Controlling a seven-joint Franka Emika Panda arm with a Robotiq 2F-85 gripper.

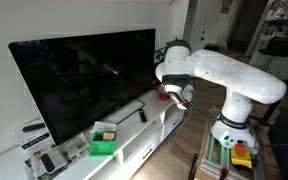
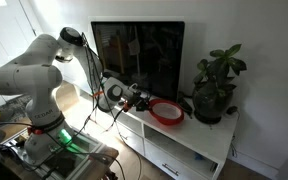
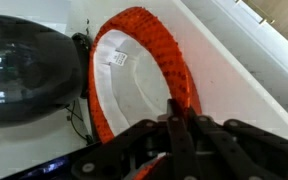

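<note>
In an exterior view the white robot arm (image 2: 39, 75) stands at the far left and reaches rightward over a low white surface (image 2: 209, 138). Its jaws are clenched on the left rim of a red hat (image 2: 166, 112). The hat sits low over the surface, in front of the right half of the black television (image 2: 144, 50). Whether its base lies flat there cannot be told. Just to the right of the hat stands 1 potted plant (image 2: 216, 85), near the end of the surface.

In the wrist view a dark rounded object (image 3: 24, 70) fills the left side, with black cables (image 3: 79, 110) beside it. Next comes the hat, white inside with an orange-red rim and 1 small label (image 3: 119, 58) near its upper edge. The 2 fingers (image 3: 174, 130) rise from the bottom edge, pressed together across the rim's right side.

From the opposite exterior view, the television is at the left, a green box (image 1: 104, 143) lies on the surface below it, and the arm is at the right.
</note>
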